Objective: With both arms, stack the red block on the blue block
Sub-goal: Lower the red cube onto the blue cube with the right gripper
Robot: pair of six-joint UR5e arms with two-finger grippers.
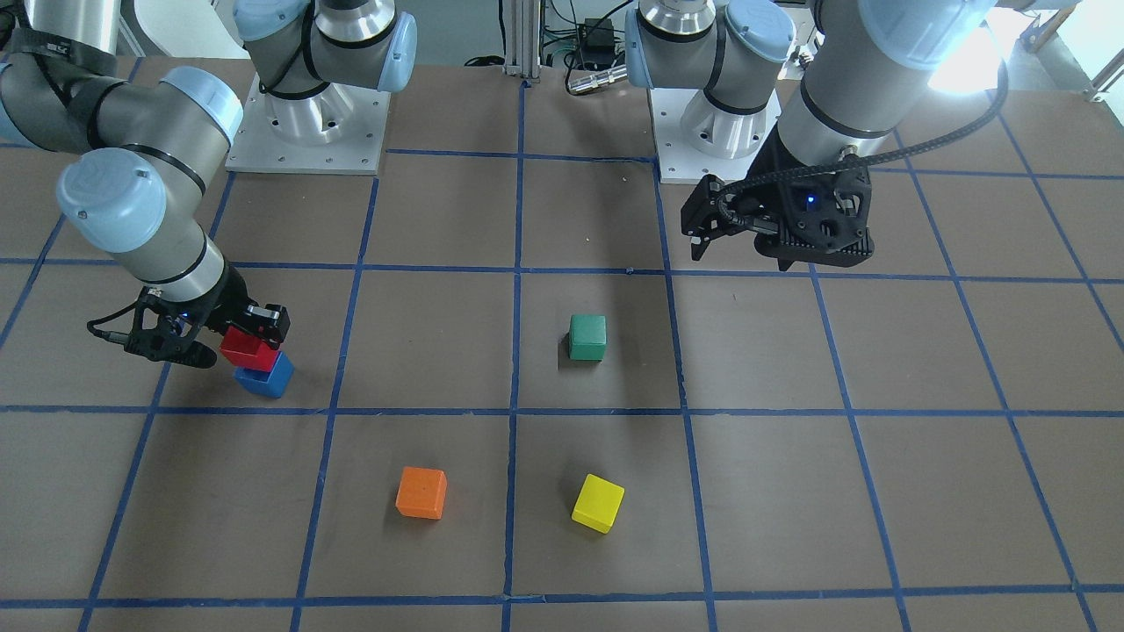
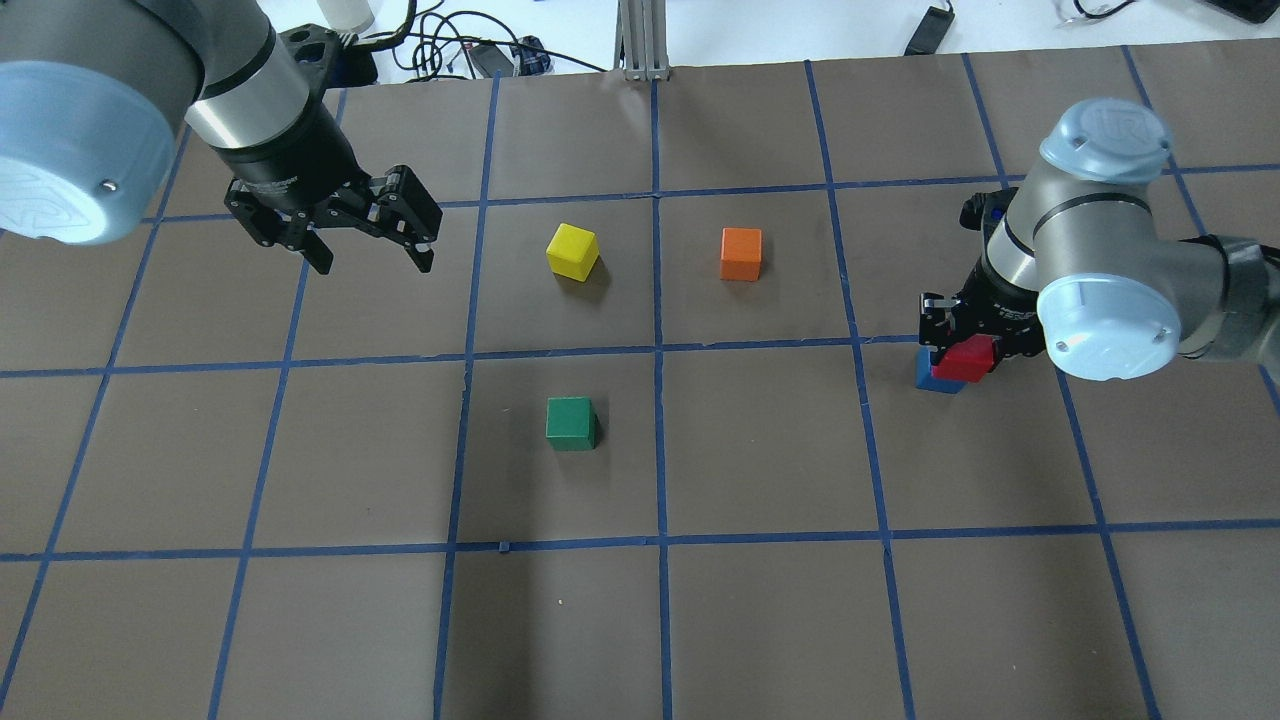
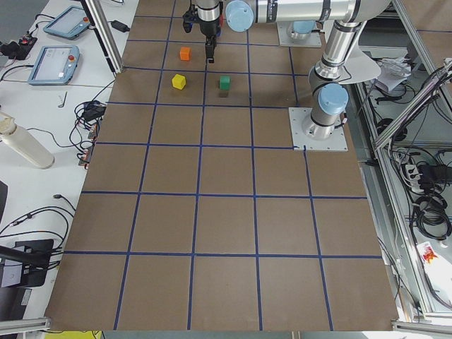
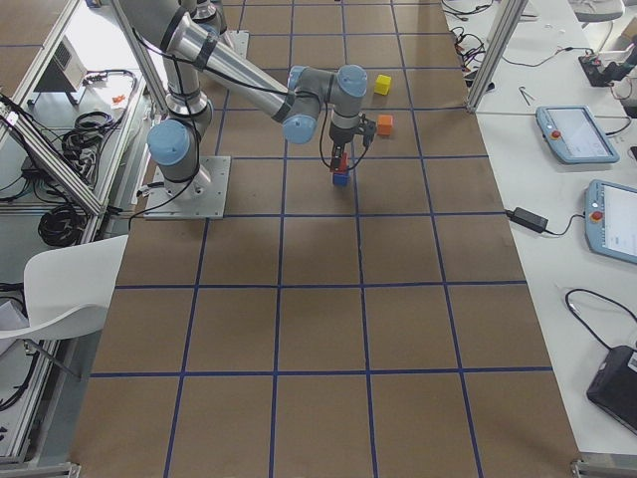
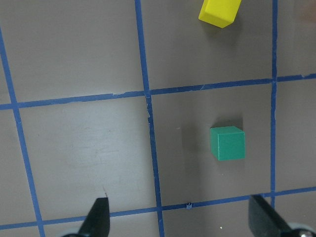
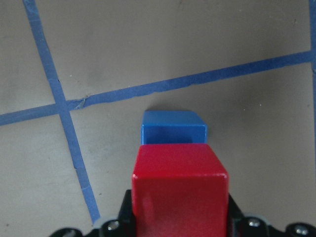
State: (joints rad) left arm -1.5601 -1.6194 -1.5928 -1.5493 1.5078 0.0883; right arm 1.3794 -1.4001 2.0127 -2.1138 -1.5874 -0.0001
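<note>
My right gripper (image 1: 250,338) is shut on the red block (image 1: 248,348) and holds it directly over the blue block (image 1: 266,377), which sits on the table. The red block is slightly offset from the blue one. I cannot tell whether they touch. The right wrist view shows the red block (image 6: 180,182) between the fingers, with the blue block (image 6: 173,129) partly hidden beneath it. In the overhead view the red block (image 2: 965,360) covers most of the blue block (image 2: 930,378). My left gripper (image 2: 370,250) is open and empty, raised above the table far from both blocks.
A green block (image 2: 571,423) lies near the table's middle. A yellow block (image 2: 573,250) and an orange block (image 2: 741,253) lie farther from the robot. The left wrist view shows the green block (image 5: 227,143) below the open fingers. The brown table (image 2: 760,600) carries a blue tape grid.
</note>
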